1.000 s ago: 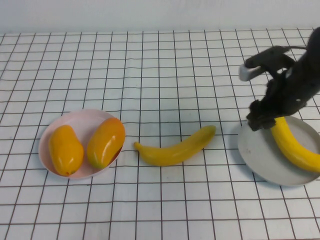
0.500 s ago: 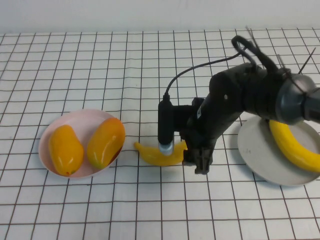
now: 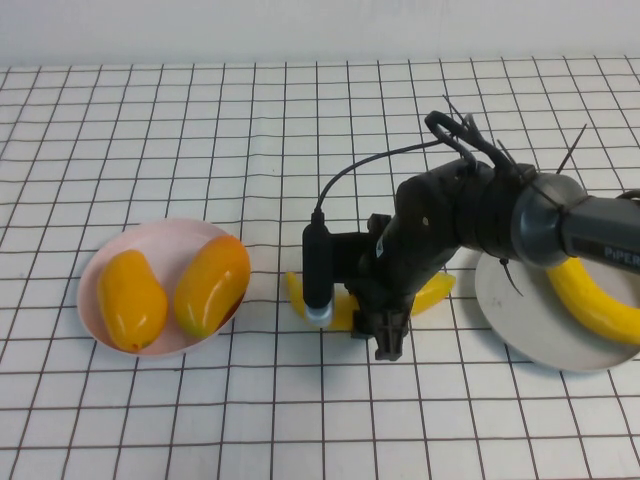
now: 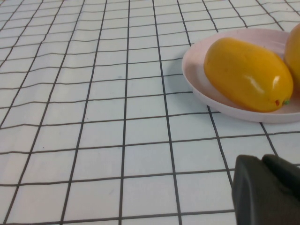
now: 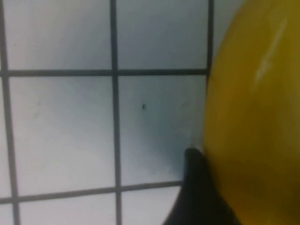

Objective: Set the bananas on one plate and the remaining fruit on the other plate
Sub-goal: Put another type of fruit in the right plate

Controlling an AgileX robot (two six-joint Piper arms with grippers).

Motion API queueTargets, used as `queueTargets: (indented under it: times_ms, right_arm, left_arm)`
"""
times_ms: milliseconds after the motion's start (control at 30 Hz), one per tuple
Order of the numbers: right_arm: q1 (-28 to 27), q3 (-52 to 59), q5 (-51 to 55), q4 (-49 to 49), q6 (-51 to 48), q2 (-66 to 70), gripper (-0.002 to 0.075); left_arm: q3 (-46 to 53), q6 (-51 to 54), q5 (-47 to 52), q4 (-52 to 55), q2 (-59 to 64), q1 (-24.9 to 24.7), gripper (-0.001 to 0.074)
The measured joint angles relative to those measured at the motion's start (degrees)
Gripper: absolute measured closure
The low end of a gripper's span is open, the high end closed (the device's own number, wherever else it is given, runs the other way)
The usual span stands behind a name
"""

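Observation:
One banana [image 3: 437, 293] lies across the middle of the table, mostly hidden under my right gripper [image 3: 375, 312], which is down over it and closing on it. In the right wrist view one dark finger [image 5: 197, 187] presses against the banana's yellow skin [image 5: 253, 108]. The second banana [image 3: 595, 305] lies on the grey plate [image 3: 515, 320] at the right. Two orange-yellow oval fruits [image 3: 130, 298] [image 3: 212, 283] lie on the pink plate [image 3: 165, 238] at the left. My left gripper [image 4: 267, 190] is out of the high view, shut, low beside the pink plate [image 4: 199, 82] and one oval fruit [image 4: 248, 72].
The table is covered by a white cloth with a black grid [image 3: 250, 150]. The right arm and its cable [image 3: 480, 210] stretch from the right edge over the grey plate's far rim.
My right arm swung from above the grey plate to the middle banana and came down on it. In the last half second the banana has shifted a little to the right.

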Motion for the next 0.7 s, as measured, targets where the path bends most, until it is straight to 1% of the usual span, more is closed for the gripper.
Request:
queueTargets:
  times_ms: [67, 133, 300, 400, 500, 700]
  right_arm:
    - [0.00, 0.00, 0.00, 0.00, 0.22, 0.00, 0.0395]
    - [0.00, -0.29, 0.74, 0.00, 3.08, -0.11, 0.0398]
    - [-0.23, -2.35, 5.58, -0.10, 17.27, -3.59, 0.0398]
    - [-1.67, -2.21, 10.96, 0.01, 24.08, -7.31, 0.0398]
    - [-4.57, 1.02, 13.16, 0.01, 29.26, -10.79, 0.0398]
    - [-13.22, 12.58, 9.71, -0.11, 41.31, -19.47, 0.0398]
  left_arm:
    - [0.00, 0.00, 0.00, 0.00, 0.00, 0.00, 0.0738]
    - [0.00, 0.00, 0.00, 0.00, 0.00, 0.00, 0.0738]
    - [0.00, 0.00, 0.00, 0.00, 0.00, 0.00, 0.0738]
    - [0.00, 0.00, 0.00, 0.00, 0.00, 0.00, 0.0738]
    - [0.00, 0.00, 0.00, 0.00, 0.00, 0.00, 0.0738]
    - [0.00, 0.00, 0.00, 0.00, 0.00, 0.00, 0.0738]
